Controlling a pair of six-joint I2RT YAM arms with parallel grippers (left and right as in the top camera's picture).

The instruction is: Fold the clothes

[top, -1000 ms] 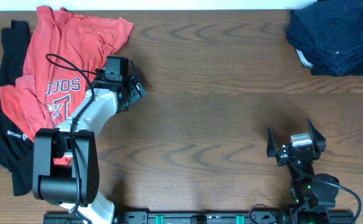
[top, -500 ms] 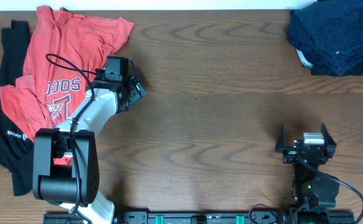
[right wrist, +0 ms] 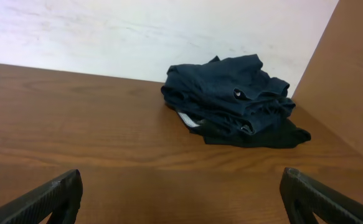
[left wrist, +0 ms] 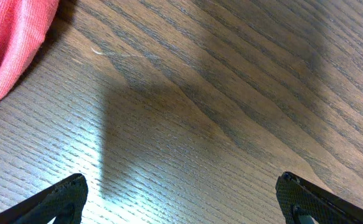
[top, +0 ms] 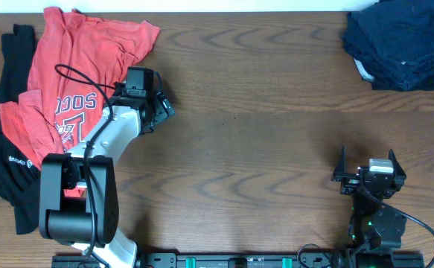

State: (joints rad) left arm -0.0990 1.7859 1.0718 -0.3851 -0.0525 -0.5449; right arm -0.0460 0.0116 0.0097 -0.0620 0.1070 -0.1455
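Right end effector (top: 368, 165): shifted slightly to the right over the last second, fingers spread, empty. Left end effector (top: 163, 106): unmoved, likewise released, over bare tabletop (top: 261, 97). Red shirt (top: 75, 67): crumpled at far left, long axis running away from me, its edge just left of the left end effector. I judge the left arm much the nearer.
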